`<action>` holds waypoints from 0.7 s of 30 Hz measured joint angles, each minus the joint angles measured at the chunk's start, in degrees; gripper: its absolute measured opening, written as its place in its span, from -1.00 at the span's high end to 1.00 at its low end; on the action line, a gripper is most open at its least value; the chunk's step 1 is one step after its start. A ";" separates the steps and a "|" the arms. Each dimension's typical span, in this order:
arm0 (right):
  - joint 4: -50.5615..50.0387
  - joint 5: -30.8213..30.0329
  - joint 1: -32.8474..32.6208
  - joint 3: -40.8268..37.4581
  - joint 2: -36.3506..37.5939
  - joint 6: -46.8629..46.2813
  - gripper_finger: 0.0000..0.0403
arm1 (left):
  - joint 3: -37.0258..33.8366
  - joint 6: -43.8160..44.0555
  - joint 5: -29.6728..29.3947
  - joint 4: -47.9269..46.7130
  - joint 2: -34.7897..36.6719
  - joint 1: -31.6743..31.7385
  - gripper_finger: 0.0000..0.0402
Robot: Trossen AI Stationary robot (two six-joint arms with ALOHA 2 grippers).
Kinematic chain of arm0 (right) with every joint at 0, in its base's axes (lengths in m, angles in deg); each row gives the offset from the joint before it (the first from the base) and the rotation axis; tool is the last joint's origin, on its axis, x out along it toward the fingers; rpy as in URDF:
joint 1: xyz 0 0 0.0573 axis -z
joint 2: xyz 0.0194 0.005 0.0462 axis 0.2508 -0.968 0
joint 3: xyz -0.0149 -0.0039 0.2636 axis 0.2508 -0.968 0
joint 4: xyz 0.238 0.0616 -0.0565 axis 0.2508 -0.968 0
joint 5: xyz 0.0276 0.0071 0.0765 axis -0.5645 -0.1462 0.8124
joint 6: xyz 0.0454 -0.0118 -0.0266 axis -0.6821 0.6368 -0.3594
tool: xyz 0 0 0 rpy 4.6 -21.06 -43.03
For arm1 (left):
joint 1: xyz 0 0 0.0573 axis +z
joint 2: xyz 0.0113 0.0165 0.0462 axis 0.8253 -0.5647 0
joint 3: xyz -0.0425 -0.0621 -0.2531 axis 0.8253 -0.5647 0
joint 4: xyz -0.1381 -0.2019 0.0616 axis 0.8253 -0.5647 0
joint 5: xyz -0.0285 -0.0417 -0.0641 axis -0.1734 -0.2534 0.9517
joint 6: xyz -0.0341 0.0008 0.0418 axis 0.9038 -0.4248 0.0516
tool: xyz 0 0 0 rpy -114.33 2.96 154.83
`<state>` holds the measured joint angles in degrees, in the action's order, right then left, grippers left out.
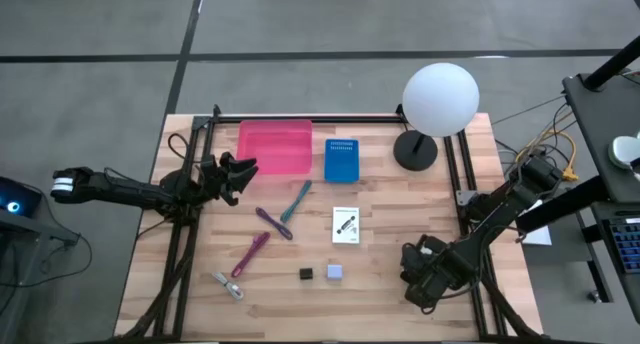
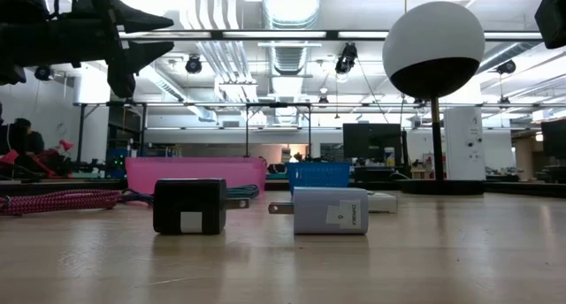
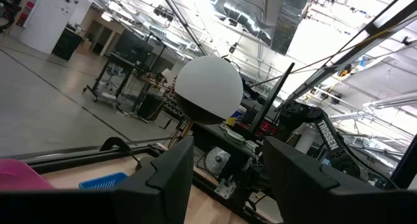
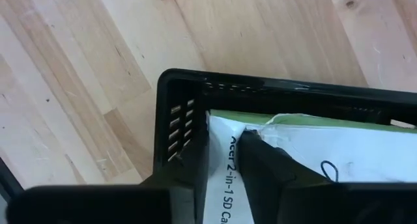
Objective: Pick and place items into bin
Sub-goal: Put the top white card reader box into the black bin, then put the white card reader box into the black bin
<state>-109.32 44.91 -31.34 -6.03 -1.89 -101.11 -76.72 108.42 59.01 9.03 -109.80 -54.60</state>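
My right gripper (image 4: 218, 185) points down into a corner of a black bin (image 4: 186, 113) at the table's near right, open a little. A white printed card (image 4: 339, 152) lies in the bin under its fingers. On the wood lie a teal cable (image 1: 296, 202), a purple cable (image 1: 273, 222), a magenta cable (image 1: 250, 254), a silvery clip (image 1: 228, 285), a black cube (image 2: 189, 206), a lavender cube (image 2: 330, 210) and another white card (image 1: 346, 225). My left gripper (image 1: 240, 169) hangs open above the table's left, holding nothing. My right gripper has one dark finger (image 4: 267, 172) on or just above the white card's rumpled edge (image 4: 260, 123). The other finger stands by the bin's wall. I cannot tell whether either finger touches the card. The card rests inside the bin.
A pink tray (image 1: 275, 146) and a blue basket (image 1: 342, 160) stand at the far side. A white globe lamp (image 1: 440, 99) stands on its dark base at the far right. Black frame rails (image 1: 455, 174) run along the table's left and right sides.
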 joint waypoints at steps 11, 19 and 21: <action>-0.23 0.05 0.02 0.45 0.14 -0.15 0.26 | 0.00 -0.01 0.00 -0.13 0.00 0.00 0.16; -2.86 -2.23 1.44 5.03 2.17 -0.62 0.22 | 0.00 -0.01 0.00 -0.11 0.00 0.00 0.16; -4.08 -5.50 2.05 6.65 2.36 -1.21 0.23 | 0.00 -0.01 -0.01 -0.11 0.00 -0.01 0.16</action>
<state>-113.40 39.41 -29.29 0.62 0.47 -102.32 -76.72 108.41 59.00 8.92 -109.80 -54.61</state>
